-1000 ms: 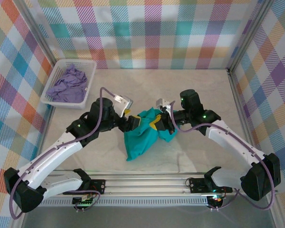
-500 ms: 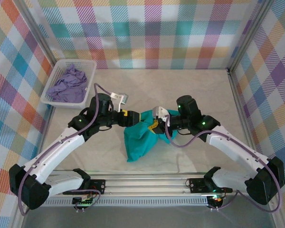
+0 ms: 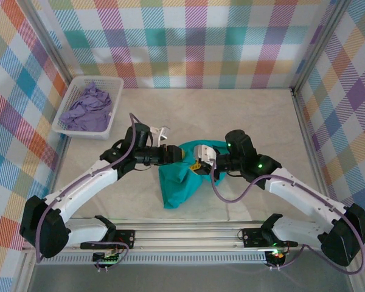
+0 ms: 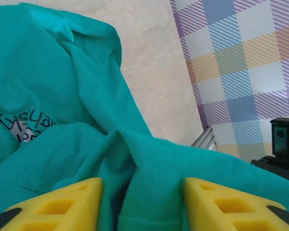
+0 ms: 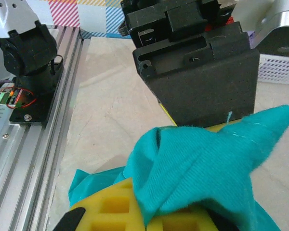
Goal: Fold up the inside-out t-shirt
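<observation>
The inside-out t-shirt (image 3: 177,182) is a teal bunch in the middle of the table. My right gripper (image 3: 198,164) is shut on a raised wad of it, and teal cloth (image 5: 207,168) spills over the yellow pads (image 5: 111,207). My left gripper (image 3: 176,156) faces it from the left, nearly touching. In the left wrist view its yellow fingers (image 4: 62,207) stand apart on either side of a thick fold of the shirt (image 4: 154,183), not squeezing it. A dark printed neck label (image 4: 26,126) shows on the cloth. The left gripper's black body (image 5: 197,72) looms close in the right wrist view.
A white basket (image 3: 69,100) with a lavender garment (image 3: 85,111) stands at the back left. An aluminium rail (image 3: 188,234) carrying the arm bases runs along the near edge. Checked walls (image 3: 188,36) close the table at back and sides.
My left gripper has slid right onto the shirt and its jaws have narrowed around a fold. My right gripper has carried its wad a little lower.
</observation>
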Controlling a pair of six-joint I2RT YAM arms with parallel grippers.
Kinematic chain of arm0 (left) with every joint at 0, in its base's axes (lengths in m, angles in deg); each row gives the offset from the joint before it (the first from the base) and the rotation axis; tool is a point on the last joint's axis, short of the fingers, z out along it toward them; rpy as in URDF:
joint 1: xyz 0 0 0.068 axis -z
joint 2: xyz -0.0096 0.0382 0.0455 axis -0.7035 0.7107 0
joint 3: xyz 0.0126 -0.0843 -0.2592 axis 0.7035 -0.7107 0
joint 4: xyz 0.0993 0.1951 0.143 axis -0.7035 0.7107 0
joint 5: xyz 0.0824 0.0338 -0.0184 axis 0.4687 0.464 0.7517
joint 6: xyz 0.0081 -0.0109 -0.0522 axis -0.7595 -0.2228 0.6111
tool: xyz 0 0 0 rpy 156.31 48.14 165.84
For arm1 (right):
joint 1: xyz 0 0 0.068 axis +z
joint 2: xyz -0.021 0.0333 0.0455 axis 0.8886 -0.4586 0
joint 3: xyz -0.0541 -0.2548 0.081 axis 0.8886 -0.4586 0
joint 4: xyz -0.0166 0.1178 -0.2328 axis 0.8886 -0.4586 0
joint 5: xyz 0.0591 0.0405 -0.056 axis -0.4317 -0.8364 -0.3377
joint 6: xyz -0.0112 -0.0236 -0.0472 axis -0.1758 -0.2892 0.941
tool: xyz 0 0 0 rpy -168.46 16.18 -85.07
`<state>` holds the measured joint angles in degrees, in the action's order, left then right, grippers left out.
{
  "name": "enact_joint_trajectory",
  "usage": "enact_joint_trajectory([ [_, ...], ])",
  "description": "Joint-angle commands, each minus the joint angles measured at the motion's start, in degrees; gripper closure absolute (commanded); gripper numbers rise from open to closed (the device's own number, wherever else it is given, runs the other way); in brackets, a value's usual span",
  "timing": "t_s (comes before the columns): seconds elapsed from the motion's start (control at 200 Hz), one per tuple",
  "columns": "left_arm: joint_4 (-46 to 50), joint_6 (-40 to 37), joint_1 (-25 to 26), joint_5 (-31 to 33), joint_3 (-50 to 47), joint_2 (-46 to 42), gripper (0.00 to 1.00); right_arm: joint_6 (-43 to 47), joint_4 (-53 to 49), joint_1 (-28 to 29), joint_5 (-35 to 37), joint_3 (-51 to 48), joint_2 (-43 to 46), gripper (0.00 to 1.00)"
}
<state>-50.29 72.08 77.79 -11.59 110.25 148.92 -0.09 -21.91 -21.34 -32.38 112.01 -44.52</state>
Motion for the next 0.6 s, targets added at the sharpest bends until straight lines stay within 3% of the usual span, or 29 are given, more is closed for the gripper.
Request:
enact_joint_trajectory([
  [0.0,-6.38,4.19,-0.21,-4.02,-1.09,-0.52,0.68,0.57,3.15,0.41,1.12,-0.76,1.22,1.0],
  [0.05,-7.81,5.04,-0.21,-3.76,-1.38,-1.13,0.8,0.42,3.33,0.38,2.43,-0.89,1.39,1.0],
  [0.11,-8.67,5.41,-0.51,-1.76,-1.34,-2.89,1.0,0.47,3.17,0.38,4.51,-1.09,1.57,1.0],
  [0.21,-7.13,1.1,-1.3,5.29,0.67,-7.84,1.0,0.83,3.41,0.4,9.76,-0.83,1.47,1.0],
  [0.265,-6.86,-2.31,-1.52,9.38,2.48,-10.97,1.0,0.55,4.51,0.38,16.05,0.36,0.69,1.0],
  [0.43,-24.49,-9.6,-1.36,11.74,-0.38,-18.81,1.0,-4.52,10.5,0.47,38.57,5.78,-3.92,0.98],
  [0.53,-26.82,-12.14,-1.13,11.85,-3.75,-19.73,1.0,-6.36,10.41,0.64,38.72,4.91,-5.58,0.9],
  [0.595,-25.9,-12.92,-0.79,10.88,-6.03,-19.28,1.0,-6.99,8.46,0.76,33.22,2.26,-5.41,0.79],
])
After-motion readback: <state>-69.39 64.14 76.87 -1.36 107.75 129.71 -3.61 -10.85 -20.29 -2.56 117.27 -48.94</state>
